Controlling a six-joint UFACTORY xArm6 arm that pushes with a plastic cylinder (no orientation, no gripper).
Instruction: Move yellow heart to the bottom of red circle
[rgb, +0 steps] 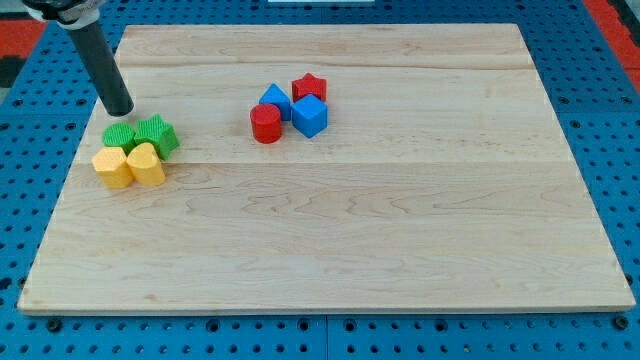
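Note:
The yellow heart (147, 163) lies at the view's left on the wooden board (330, 230), touching a yellow hexagon-like block (113, 167) on its left. A green round block (119, 137) and a green star (157, 134) sit just above them. The red circle (266, 123) is at the upper middle, well to the right of the heart. My tip (121, 111) stands just above the green round block, above and left of the yellow heart.
A blue triangle-like block (275, 100), a red star (309, 88) and a blue cube (310, 116) cluster right of the red circle. The board rests on a blue perforated table (620, 150).

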